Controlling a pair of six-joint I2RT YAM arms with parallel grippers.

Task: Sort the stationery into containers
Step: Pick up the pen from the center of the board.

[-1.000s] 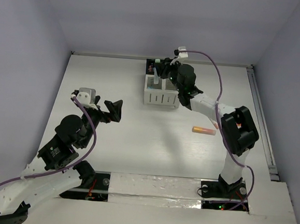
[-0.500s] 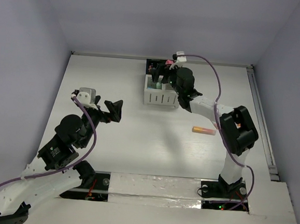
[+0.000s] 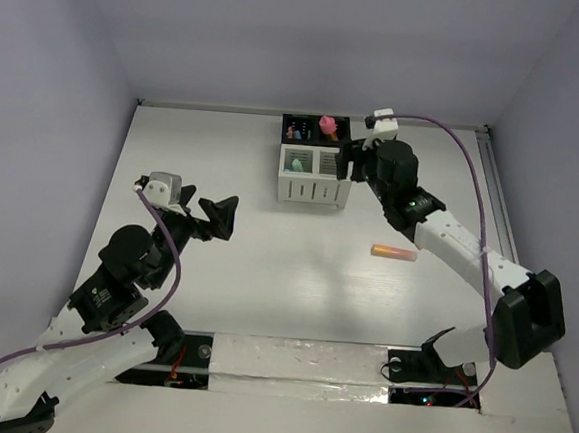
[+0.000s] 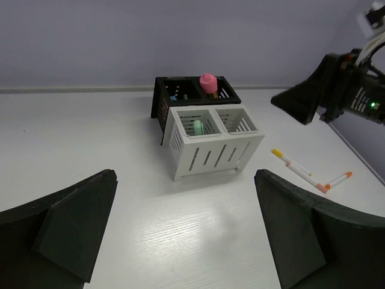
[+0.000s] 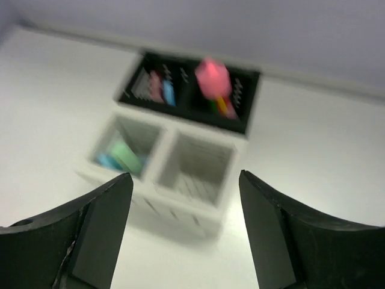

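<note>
The containers stand at the back middle: two black compartments joined to two white slatted ones. A thick pink marker with an orange end stands in the right black compartment. Small blue and pink sticks are in the left black one. A mint green stick is in the left white one. An orange and pink stick lies on the table to the right. My right gripper is open and empty beside the organizer's right side. My left gripper is open and empty, well to the left.
In the left wrist view two thin sticks with yellow and orange tips lie right of the organizer. The right white compartment holds nothing. Walls close the table at the back and sides, with a rail along the right edge.
My right gripper has let go of the mint green stick, which is now in the left white compartment. It has drawn back to the right, off the organizer. The left arm has barely moved.
</note>
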